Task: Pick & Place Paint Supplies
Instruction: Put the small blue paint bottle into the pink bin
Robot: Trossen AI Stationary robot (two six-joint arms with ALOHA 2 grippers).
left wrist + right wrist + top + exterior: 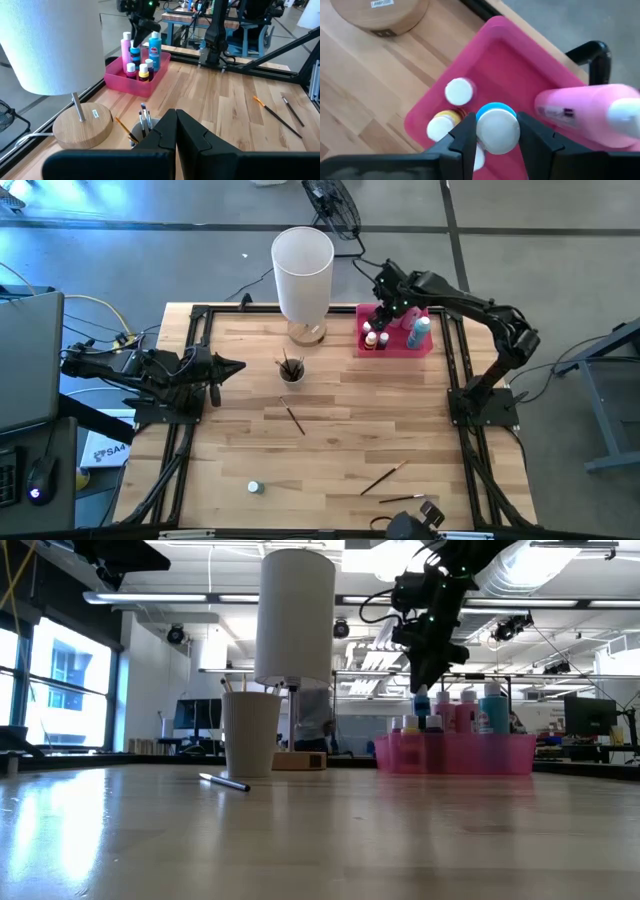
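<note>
R gripper [492, 131] hangs over the pink tray [395, 345], fingers closed snug on a tiny white-cap blue bottle [495, 125], which sits low over the tray w/ other tiny bottles [451, 107] just beside it. Tall pink bottle [585, 112] and teal bottle [420, 330] also stand in the tray. L gripper [232, 367] waits well away from the tray at the table's L edge, fingers pressed together, holding nothing. Cup w/ brushes [291, 368] stands between L gripper and tray, near the lamp base [307, 333]. One brush [294, 419] lies nearer than the cup; two more brushes [385, 476] and a small bottle [255, 488] lie far from the tray.
</note>
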